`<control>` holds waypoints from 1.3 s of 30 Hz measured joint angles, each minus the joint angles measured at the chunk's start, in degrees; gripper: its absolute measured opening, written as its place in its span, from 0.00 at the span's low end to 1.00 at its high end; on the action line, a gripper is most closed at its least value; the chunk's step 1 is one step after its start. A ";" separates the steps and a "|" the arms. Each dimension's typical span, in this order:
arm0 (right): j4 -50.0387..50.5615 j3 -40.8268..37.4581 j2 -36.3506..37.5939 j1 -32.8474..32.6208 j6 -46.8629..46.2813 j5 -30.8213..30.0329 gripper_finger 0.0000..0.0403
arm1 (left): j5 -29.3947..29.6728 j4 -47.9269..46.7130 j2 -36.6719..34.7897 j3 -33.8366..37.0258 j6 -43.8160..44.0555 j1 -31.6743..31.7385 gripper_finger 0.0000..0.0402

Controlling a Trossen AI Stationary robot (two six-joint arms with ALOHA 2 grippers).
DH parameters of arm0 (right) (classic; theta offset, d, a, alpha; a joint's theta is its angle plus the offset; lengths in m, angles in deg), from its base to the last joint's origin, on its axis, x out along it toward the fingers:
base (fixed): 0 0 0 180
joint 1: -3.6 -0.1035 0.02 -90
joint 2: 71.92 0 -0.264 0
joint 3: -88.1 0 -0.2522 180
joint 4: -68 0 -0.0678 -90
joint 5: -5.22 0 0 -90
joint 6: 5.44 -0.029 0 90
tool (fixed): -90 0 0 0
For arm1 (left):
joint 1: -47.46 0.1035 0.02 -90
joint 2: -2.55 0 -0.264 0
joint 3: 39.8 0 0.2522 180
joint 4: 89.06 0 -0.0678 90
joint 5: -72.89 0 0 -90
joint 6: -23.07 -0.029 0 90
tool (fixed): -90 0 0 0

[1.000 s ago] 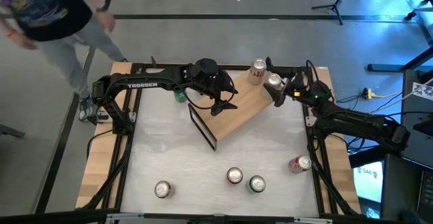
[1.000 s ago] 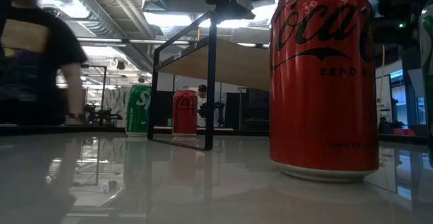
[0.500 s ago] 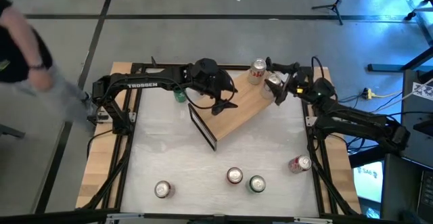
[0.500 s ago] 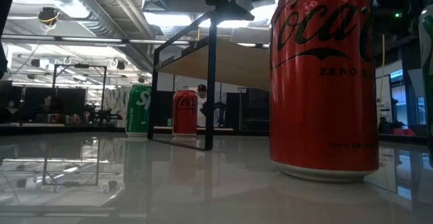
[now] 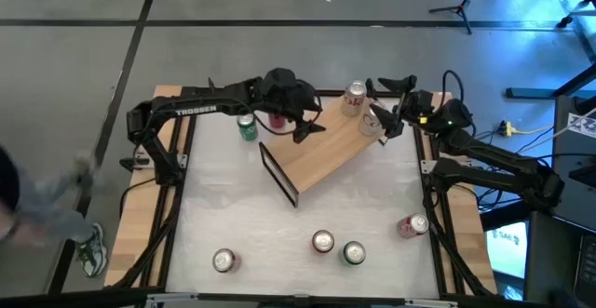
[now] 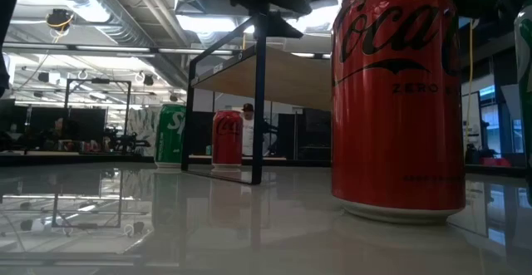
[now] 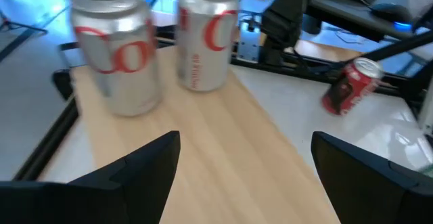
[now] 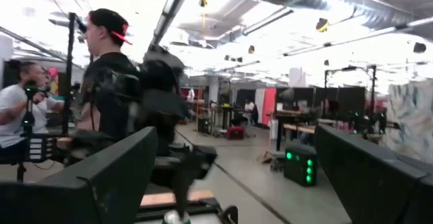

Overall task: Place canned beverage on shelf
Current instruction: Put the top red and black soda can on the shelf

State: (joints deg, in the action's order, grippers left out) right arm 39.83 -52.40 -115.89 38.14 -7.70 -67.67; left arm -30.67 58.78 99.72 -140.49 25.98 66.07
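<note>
The shelf [image 5: 321,150], a light-wood plank on black frame ends, stands slantwise on the table's far half; it also shows in the low view [image 6: 274,76]. Two silver cans stand on its far right end, one [image 5: 355,94] farther back, one [image 5: 372,122] nearer; both show in the left wrist view [image 7: 111,48] [image 7: 206,34]. My left gripper [image 5: 303,122] [image 7: 245,143] is open and empty above the plank's middle. My right gripper [image 5: 389,106] [image 8: 233,143] is open and empty, just right of the nearer silver can, tipped up toward the room.
A green can [image 5: 247,127] and a red can [image 6: 227,138] stand by the shelf's far left. Three cans [image 5: 223,260] [image 5: 322,242] [image 5: 354,251] stand near the front edge. A red can [image 5: 413,224] lies at the right. A person [image 5: 37,206] passes at the left.
My right gripper has drawn back from the nearer silver can toward the table's far right and tipped upward; the can stays standing on the shelf. My left gripper has gone a little toward the far edge. The person has walked from the far left toward the near left.
</note>
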 joint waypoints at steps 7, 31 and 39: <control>1.26 1.95 -0.15 -0.01 -0.02 2.86 0.97 | 0.11 -0.27 0.00 0.00 -0.47 5.42 0.80; 5.67 2.53 -2.93 -0.09 -4.00 7.13 0.97 | 1.63 -11.40 0.00 0.81 -9.85 20.65 0.80; 2.76 2.53 -3.17 -2.22 -4.14 14.01 0.97 | -0.69 -13.47 0.00 4.92 -12.55 20.61 0.80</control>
State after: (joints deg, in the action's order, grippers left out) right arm 42.59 -49.87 -119.05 35.93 -11.83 -53.65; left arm -31.35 45.32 99.72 -135.58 13.43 86.68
